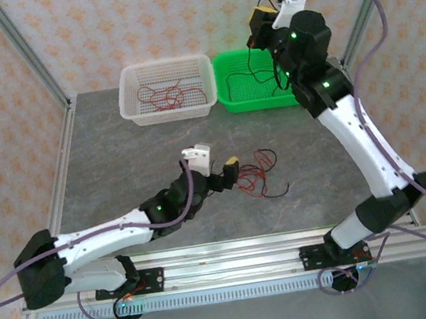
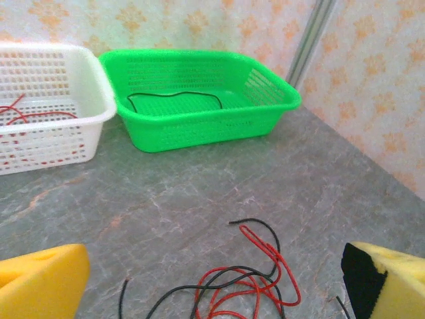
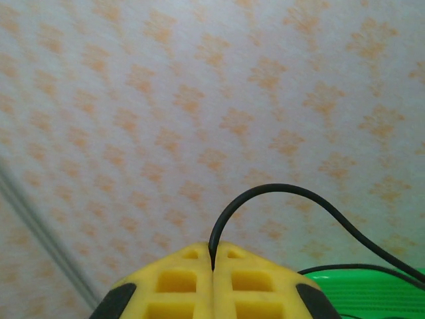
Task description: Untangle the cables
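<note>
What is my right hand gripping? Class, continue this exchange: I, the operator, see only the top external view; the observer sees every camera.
Observer: The right hand is shut on a thin black cable, which arches up out of its tip.
Operator: Does the green basket hold anything?
Observer: One black wire lies curved on the floor of the green basket; I cannot tell whether it is the same cable.
Operator: And the left hand?
Observer: The left hand is open, its fingers wide apart with nothing between them; the red-and-black tangle lies on the table ahead.
</note>
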